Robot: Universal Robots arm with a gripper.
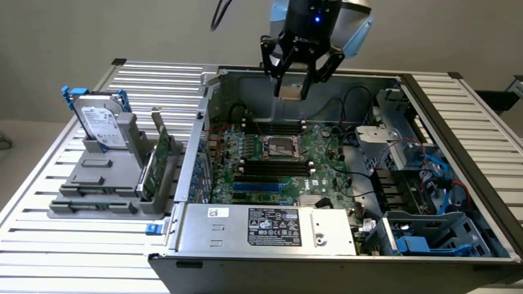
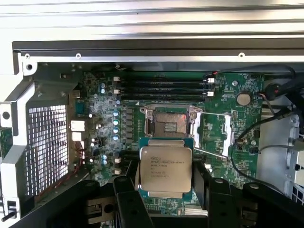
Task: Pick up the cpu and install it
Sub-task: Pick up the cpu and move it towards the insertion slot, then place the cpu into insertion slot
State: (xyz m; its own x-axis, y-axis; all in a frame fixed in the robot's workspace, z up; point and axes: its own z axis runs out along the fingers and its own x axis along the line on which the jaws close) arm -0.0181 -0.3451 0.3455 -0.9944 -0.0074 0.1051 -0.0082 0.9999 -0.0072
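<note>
Here, shows the small flat square cpu [image 2: 165,171] with silvery metal top and thin green rim, clamped by two opposite edges between the black fingers [image 2: 126,199], spread wide to span it. Hangs lid-up and level over the green motherboard [image 2: 228,90] inside the open grey computer case [image 1: 204,233], near the empty metal-framed socket [image 2: 170,122] yet clear above it. Probably light, stiff and fragile, with a slick lid; best gripped on the rim edges, as here. Sits centred between the fingers, touching both.

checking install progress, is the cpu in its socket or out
Out: the cpu hangs in the gripper above the empty socket.
</note>
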